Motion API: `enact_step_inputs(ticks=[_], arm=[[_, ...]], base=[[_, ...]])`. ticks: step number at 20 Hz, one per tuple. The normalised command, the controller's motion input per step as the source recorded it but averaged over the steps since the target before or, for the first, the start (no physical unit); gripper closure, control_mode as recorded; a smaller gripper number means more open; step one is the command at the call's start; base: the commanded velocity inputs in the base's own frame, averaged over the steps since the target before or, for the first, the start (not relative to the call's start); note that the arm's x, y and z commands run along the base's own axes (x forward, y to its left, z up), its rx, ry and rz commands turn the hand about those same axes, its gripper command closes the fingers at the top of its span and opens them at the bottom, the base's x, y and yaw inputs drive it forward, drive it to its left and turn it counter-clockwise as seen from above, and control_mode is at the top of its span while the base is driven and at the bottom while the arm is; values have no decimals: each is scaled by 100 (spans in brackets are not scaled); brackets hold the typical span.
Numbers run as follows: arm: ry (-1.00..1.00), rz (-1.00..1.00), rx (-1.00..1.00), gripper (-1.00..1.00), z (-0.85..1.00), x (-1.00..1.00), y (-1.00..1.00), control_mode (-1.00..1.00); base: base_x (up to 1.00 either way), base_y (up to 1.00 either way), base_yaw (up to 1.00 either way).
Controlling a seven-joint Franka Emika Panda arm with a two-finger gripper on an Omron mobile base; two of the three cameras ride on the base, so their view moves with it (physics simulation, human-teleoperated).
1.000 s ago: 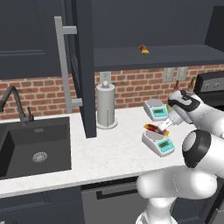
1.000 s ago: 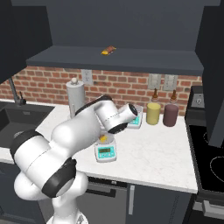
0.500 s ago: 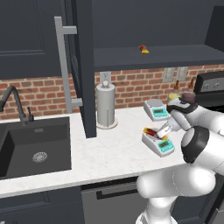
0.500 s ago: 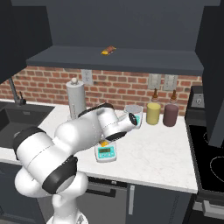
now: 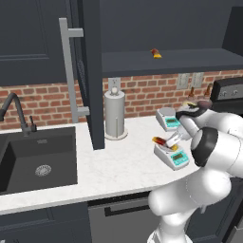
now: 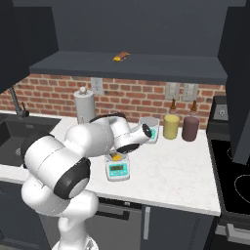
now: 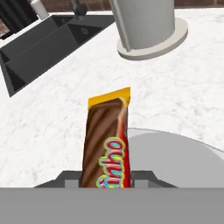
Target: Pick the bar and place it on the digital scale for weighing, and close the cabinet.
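The white arm's two-finger gripper (image 5: 174,139) is clamped on the slim dark red-brown wrapped bar with an orange-yellow end (image 7: 106,142), held just above the round silver pan of the small white-grey digital scale with a teal display (image 5: 172,155). At the scale's 12 o'clock stands a look-alike second scale (image 5: 168,118); at its 10 o'clock, a grey paper-towel roll (image 5: 115,114). Overhead, the dark charcoal-navy cabinet (image 5: 90,71) stands open.
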Motion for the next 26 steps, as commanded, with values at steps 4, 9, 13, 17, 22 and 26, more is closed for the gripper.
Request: enact_step_inputs(ticks=[4,9,13,17,22,26], arm=[[0,0,0,100,-22,30,-6,-100],[0,0,0,100,-12,2,-17,-100],[0,0,0,100,0,0,0,-100],[0,0,0,100,0,0,-15,-100],[-1,0,0,100,0,-23,-15,-100],[-1,-4,0,100,0,-25,0,-100]], base=[[0,0,0],[0,0,0],[0,0,0],[0,0,0],[0,0,0],[0,0,0]])
